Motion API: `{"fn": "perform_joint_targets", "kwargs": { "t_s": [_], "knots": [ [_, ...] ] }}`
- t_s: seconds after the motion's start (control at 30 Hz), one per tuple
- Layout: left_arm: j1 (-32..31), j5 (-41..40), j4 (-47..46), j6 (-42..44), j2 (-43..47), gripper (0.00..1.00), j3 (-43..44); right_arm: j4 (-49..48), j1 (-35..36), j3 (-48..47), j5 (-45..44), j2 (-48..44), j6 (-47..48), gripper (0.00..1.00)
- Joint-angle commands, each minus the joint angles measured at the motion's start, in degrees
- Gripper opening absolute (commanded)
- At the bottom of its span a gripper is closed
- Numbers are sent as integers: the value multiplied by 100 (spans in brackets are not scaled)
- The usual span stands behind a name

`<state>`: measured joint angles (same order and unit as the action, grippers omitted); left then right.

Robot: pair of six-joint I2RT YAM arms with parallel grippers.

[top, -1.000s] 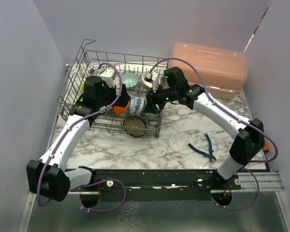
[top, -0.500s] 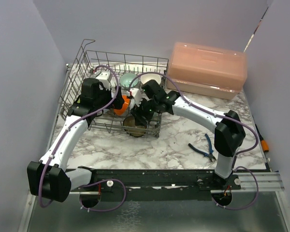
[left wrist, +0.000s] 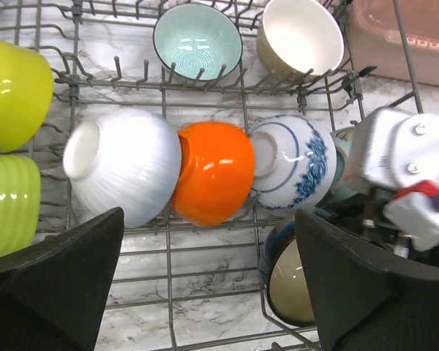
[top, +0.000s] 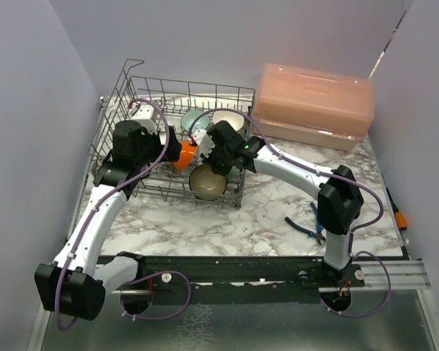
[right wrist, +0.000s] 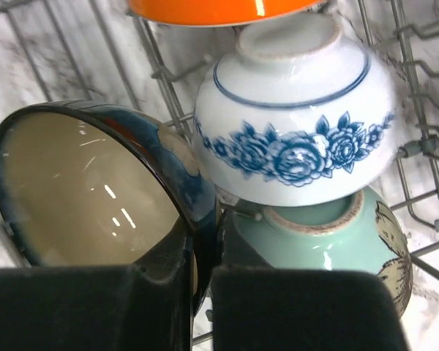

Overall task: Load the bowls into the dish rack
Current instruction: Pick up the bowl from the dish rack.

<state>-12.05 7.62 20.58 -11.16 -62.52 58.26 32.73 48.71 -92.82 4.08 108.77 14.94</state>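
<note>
Orange bowl in dish rack

Bright, even light from overhead fills all three views. On the white marbled table the shadows are soft and faint. Small white glints sit on the glossy lime-yellow round bowl, and streaks of glare cross the beige inside of the dark blue glazed bowl. The black fingers of the left claw and the right claw loom close and slightly soft; most of what is behind them is sharp.
</note>
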Motion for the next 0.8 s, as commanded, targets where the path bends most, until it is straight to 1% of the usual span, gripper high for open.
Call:
{"fn": "perform_joint_targets", "kwargs": {
  "t_s": [0.0,0.17,0.27,0.47,0.63,0.77],
  "knots": [
    [42,-304,-204,-137,298,99,-94,167,60,-85,-130,-49,-572,0],
    [45,-145,-261,-245,384,99,-37,276,58,-209,-382,-350,-777,0],
    [43,27,-295,-324,396,99,31,381,61,-314,-777,-481,-869,0],
    [45,175,-373,-444,457,99,80,253,53,-309,-933,-930,-920,0],
    [51,199,-426,-448,468,99,29,-520,55,209,-763,-1544,-879,0],
    [45,362,-485,-516,477,99,8,-958,58,461,-1187,-1908,-908,0]
  ]
}}
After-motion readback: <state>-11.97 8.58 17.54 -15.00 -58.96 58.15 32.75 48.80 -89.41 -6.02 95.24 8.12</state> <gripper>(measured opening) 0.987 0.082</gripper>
